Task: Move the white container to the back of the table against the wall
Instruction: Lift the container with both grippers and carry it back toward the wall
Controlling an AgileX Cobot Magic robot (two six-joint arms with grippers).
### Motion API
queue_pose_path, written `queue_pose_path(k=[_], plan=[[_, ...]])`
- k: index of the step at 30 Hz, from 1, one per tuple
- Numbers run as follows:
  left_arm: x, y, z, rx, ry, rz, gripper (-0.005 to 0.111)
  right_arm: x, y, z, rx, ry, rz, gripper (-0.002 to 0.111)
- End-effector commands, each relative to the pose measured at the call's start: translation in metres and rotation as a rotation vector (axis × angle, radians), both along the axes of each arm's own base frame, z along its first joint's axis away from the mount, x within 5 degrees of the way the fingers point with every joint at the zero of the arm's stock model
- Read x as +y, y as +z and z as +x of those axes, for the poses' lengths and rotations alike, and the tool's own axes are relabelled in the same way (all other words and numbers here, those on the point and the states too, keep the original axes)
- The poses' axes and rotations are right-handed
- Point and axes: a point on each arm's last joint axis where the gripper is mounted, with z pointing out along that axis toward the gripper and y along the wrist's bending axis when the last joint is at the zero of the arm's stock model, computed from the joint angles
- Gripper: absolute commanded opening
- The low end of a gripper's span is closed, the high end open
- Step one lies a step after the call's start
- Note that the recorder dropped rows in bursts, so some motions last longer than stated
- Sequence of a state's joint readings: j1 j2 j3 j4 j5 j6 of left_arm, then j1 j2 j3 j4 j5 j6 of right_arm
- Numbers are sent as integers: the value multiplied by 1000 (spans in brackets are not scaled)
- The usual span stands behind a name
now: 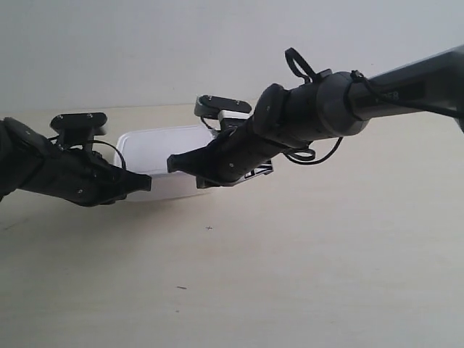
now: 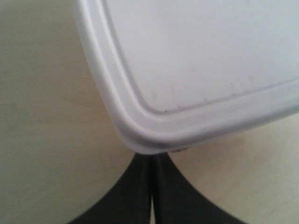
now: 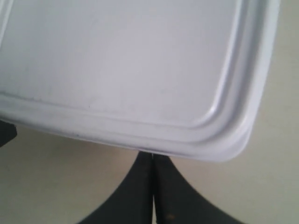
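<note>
Two grippers work this push, and both are clenched with nothing held between their fingers. The left gripper (image 2: pixel 152 161) has its jaws pressed together, and its tip touches one front corner of the white container (image 1: pixel 156 145), just under the rim. The right gripper (image 3: pixel 153 159) is clamped shut in the same way and meets the front side close to the other front corner. The container lies flat on the table (image 1: pixel 304 275), toward the back edge. A narrow strip of bare surface shows between its far side and the wall (image 1: pixel 145 51), so it seems not yet to be home.

The step in hand looks like the shove itself: closed fingers used as bumpers to slide the box toward the back edge. The next move probably calls for both arms to advance together and evenly, low against the box's side. If one tip leads, the container could swing round on the other. If either tip rides up over the rim, it could slip onto the top and lose the push
</note>
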State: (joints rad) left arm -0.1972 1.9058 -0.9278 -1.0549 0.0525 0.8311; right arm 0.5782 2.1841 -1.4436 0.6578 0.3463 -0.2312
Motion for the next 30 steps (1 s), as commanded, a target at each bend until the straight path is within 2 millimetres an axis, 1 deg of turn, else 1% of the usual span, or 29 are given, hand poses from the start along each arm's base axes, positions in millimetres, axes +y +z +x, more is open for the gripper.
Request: queue_pose_path(k=[1,7,11,20,25,27,29,30], plan=[[-3,3,11,-33,0,7,0,-9,0,13,-11,-20,-2,0],[-7,2,29,-54,-7,-2,0,-13,0,16,-37,-15,-23,0],[-9,1,38,-64,-15,0,0,-14,1,18,-72,-12,-36,0],[-8,0,42,-82,-12,24,0,-17,3,24,-129,-28,-44,0],[-10,-2,50,-86,-18,16,0,-20,4,27,-143,-42,-42,0],[-11,-2,53,-91,-18,15,0,-20,2,27,-142,-43,-44,0],[-12,0,57,-101,-20,10,0,-19,-5,31,-133,-44,-48,0],[-13,1,59,-105,-21,8,0,-18,-8,35,-135,-45,-46,0]])
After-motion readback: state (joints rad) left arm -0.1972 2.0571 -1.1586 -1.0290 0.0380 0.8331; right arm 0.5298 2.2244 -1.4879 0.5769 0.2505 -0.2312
